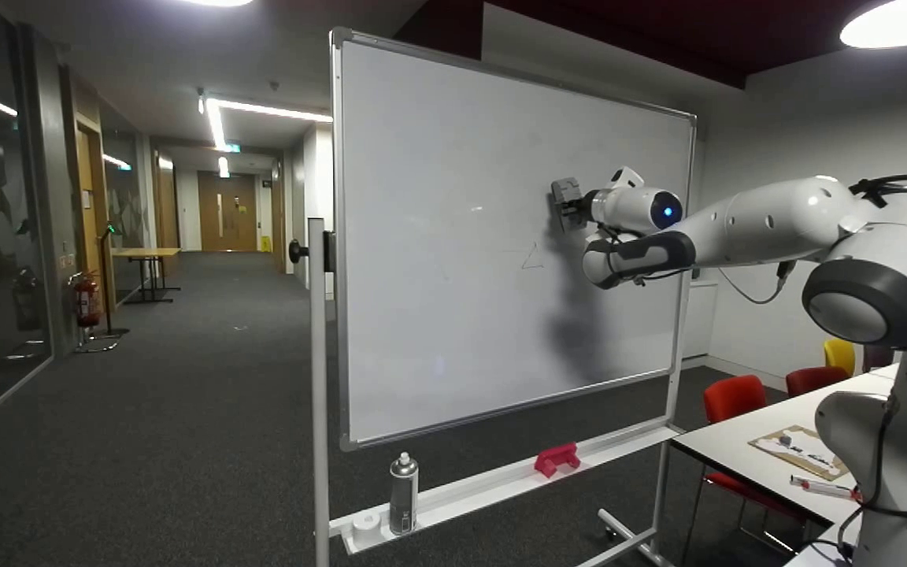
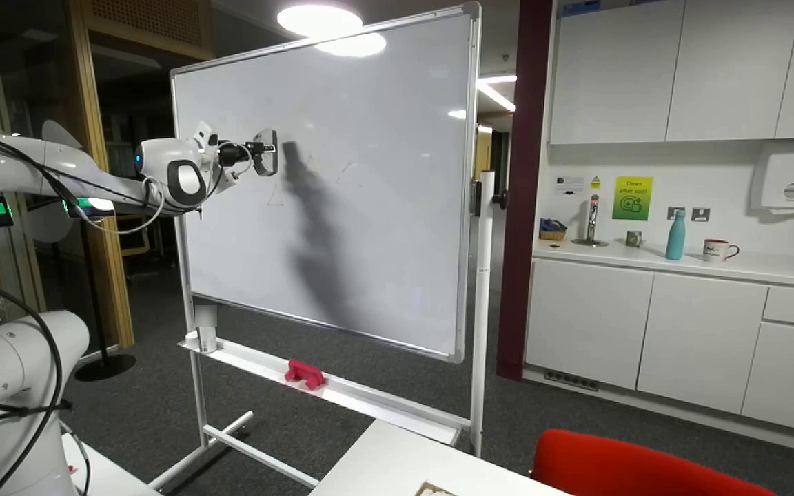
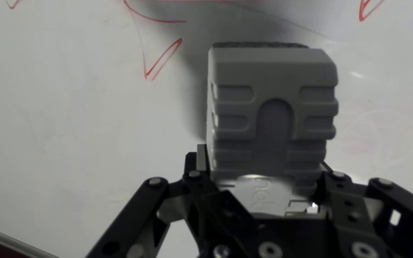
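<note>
my end effector (image 3: 264, 166): clamped on the grey eraser, gripping its body from two opposite sides.
grey eraser (image 3: 274, 118): in my grip in front of the whiteboard (image 1: 438, 236), nearer the top edge than the bottom edge in both exterior views; its dark felt faces the whiteboard, and i cannot tell whether they touch.
shadow (image 2: 321, 241): on the whiteboard, stretching down toward the bottom edge.
red strokes (image 3: 164, 54): on the whiteboard in my wrist view, near the eraser.
triangle outline (image 1: 532, 257): drawn lower than the eraser, in both exterior views.
tray (image 1: 485, 490): runs below the whiteboard's bottom edge; a silver can (image 1: 404, 492) stands near one end with a white round piece (image 1: 366, 526) just beside it, and a red holder (image 1: 557, 460) sits between the ends.
surface (image 1: 725, 431): carries a brown-edged panel (image 1: 800, 453) and, near an edge, a white pen (image 1: 820, 487); a red chair (image 1: 734, 399) stands beside it.
</note>
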### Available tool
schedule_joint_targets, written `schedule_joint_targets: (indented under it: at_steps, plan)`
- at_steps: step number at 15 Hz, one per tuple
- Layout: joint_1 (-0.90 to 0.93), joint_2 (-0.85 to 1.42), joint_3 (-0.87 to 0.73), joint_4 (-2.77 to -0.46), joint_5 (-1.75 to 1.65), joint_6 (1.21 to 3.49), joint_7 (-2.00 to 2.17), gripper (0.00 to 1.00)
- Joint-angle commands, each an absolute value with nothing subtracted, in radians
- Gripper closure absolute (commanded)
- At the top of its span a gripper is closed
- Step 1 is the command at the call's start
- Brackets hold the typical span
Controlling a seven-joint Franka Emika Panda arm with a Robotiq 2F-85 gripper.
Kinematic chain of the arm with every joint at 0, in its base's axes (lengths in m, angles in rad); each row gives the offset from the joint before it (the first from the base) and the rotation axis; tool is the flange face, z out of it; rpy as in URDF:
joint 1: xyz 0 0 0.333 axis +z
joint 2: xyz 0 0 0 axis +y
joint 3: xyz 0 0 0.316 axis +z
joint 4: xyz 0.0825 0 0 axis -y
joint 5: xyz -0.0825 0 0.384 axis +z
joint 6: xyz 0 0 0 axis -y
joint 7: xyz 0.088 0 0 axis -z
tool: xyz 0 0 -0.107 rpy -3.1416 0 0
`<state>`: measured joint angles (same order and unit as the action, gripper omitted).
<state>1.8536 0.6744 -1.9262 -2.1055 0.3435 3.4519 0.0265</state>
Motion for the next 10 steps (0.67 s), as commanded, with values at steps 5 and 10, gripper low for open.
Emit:
schedule_joint_targets:
  at_steps: [5,10]
  plan:
    - [1.833,0.613,-1.947,-2.053,0.321,3.457,0.052,0.65]
    - [1.834,0.612,-1.945,-2.059,0.321,3.457,0.056,0.65]
